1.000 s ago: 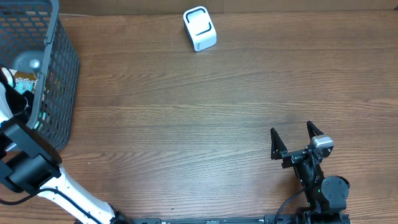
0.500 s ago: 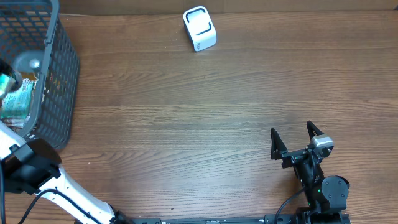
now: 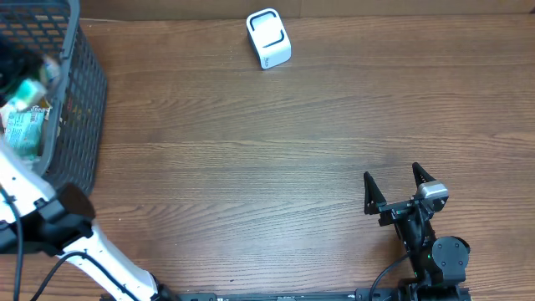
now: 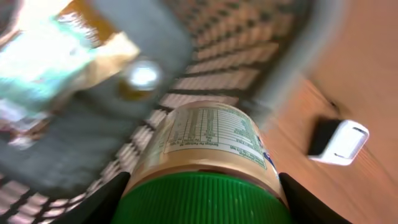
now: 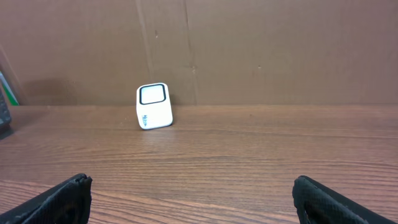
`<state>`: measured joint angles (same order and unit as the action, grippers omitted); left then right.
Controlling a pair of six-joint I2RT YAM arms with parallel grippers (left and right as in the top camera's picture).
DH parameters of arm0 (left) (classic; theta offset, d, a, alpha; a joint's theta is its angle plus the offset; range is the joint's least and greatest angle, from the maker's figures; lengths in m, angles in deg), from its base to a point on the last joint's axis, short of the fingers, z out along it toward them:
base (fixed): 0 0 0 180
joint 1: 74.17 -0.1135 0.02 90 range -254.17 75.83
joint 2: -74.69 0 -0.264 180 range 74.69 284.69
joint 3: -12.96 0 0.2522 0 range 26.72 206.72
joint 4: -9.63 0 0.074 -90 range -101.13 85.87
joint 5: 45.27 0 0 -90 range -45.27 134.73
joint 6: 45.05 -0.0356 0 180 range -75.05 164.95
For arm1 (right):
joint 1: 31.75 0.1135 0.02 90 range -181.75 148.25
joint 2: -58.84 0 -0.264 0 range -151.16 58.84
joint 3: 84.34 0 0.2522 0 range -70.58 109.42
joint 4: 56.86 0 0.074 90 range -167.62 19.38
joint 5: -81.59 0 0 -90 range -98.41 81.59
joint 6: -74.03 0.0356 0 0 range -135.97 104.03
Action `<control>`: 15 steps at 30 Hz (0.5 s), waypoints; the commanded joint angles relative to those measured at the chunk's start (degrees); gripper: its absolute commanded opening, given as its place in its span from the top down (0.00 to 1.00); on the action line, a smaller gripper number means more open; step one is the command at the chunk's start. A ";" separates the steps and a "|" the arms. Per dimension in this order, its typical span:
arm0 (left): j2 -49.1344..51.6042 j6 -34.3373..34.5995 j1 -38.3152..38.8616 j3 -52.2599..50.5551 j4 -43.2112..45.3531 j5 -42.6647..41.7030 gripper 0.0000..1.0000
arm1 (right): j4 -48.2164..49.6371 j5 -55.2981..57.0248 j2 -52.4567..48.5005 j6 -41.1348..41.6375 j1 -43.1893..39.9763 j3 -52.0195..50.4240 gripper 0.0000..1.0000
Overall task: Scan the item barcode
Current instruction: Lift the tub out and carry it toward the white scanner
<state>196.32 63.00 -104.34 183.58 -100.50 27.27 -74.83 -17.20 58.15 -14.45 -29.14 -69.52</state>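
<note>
Left wrist view — left claw (image 4: 199, 200) gripping jar (image 4: 211, 134) above basket (image 4: 214, 78), right claw (image 3: 392, 174) splayed, low

Right gripper (image 5: 191, 190) is holding its jaws wide apart with nothing between them; only the two dark fingertips (image 5: 68, 199) are showing, at the lower corners. The wooden table (image 5: 261, 155) is stretching out ahead of the gripper. A white scanner (image 5: 154, 106) is standing upright well ahead and slightly left, its dark-rimmed window facing the gripper, just before the brown cardboard wall (image 5: 280, 50).
</note>
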 commanded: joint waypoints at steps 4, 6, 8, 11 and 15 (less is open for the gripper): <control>-8.04 -0.44 9.14 1.46 -0.42 0.92 0.77 | 0.22 -0.31 0.52 -0.09 -0.22 -0.61 0.00; -9.29 -0.48 11.98 1.46 -0.42 3.65 0.77 | 0.22 -0.31 0.52 -0.09 -0.22 -0.61 0.00; -10.23 -0.48 15.34 1.44 -0.42 5.70 0.76 | 0.22 -0.31 0.52 -0.09 -0.22 -0.61 0.00; -10.56 -0.48 21.33 1.40 -0.44 7.56 0.76 | 0.22 -0.31 0.52 -0.09 -0.22 -0.61 0.00; -10.01 0.22 30.75 -1.92 -0.42 10.58 0.76 | 0.22 -0.31 0.52 -0.09 -0.22 -0.61 0.00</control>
<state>187.09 63.02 -79.47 183.38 -101.05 34.44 -74.85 -17.20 58.15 -14.47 -29.14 -69.52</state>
